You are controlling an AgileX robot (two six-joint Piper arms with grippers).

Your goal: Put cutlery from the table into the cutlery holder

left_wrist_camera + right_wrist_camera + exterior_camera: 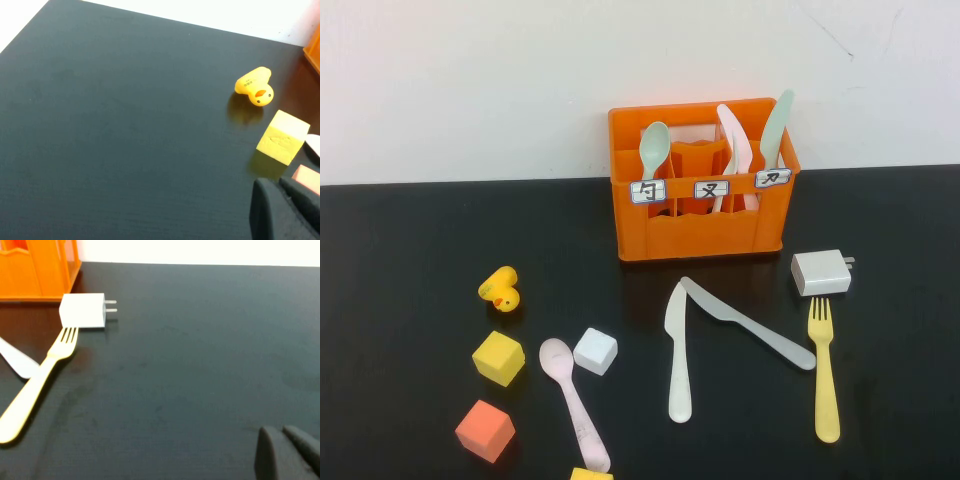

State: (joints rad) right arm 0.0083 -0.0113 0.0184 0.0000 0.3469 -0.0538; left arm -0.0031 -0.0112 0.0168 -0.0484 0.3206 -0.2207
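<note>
A yellow cube (591, 474) and both hands are cut off by edges.

Spoon (573, 402), two knives (677, 352), fork (823, 368) flat before orange holder (703, 215).

High view sits raised on the robot's side, angled down across the table (410, 230) toward the back wall, cutlery holder (703, 180) at twelve o'clock. Left wrist camera rides low and close over the tabletop, catching the yellow duck (255, 86) and yellow cube (283, 137), both also in the high view at nine o'clock. Right wrist camera skims low, sharing the yellow fork (39, 382) and white charger (83, 310) at three o'clock.
</note>
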